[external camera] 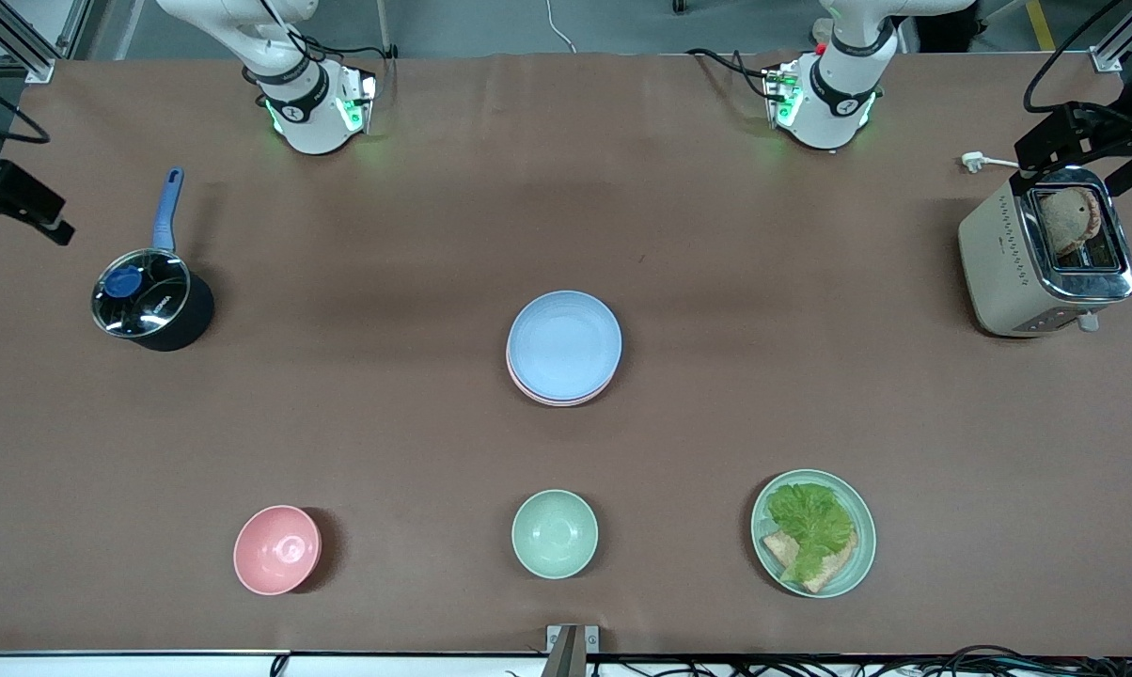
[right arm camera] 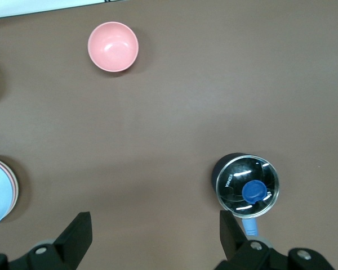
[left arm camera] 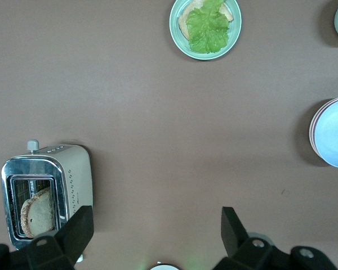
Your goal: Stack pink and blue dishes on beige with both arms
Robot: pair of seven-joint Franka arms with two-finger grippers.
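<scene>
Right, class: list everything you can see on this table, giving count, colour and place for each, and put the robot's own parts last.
Plate stack: blue plate on top, pink plate rim showing under it, mid-table; no beige visible.
Pink bowl: one, near the front camera, toward the right arm's end.
Green bowl: one, mint, nearer the camera than the stack.
Green plate: one, mint, holding lettuce and bread, toward the left arm's end.
Saucepan: one, black, glass lid, blue handle, right arm's end.
Toaster: one, beige and chrome, bread in slot, left arm's end.
Left gripper: open, over bare table by the toaster, waiting.
Right gripper: open, over table by the saucepan, moving.
</scene>
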